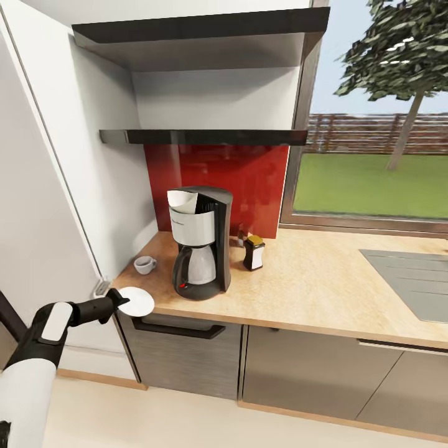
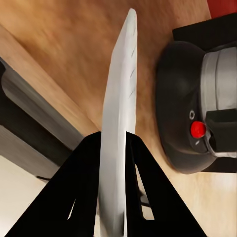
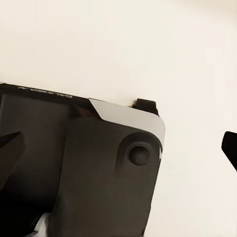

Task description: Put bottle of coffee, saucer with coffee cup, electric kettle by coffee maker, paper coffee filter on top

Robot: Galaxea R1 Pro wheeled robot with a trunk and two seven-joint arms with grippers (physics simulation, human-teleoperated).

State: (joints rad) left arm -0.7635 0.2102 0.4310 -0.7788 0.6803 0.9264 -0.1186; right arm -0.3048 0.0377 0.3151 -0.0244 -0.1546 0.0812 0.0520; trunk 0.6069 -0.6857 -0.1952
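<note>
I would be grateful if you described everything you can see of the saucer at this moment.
The saucer is a small, plain white round plate, smooth and thin. The left gripper is shut on its rim, one black finger on each face. In the head view it is held tilted at the front corner of the countertop, in front of the coffee cup and beside the coffee maker. Whether it rests on the wood cannot be told.

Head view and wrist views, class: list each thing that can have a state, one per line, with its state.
Saucer: gripped edge-on by the left gripper, at the countertop's front corner.
Coffee cup: upright on the countertop, not on the saucer.
Paper coffee filter: on top of the coffee maker.
Bottle of coffee: upright beside the coffee maker.
Right gripper: open, empty.
</note>
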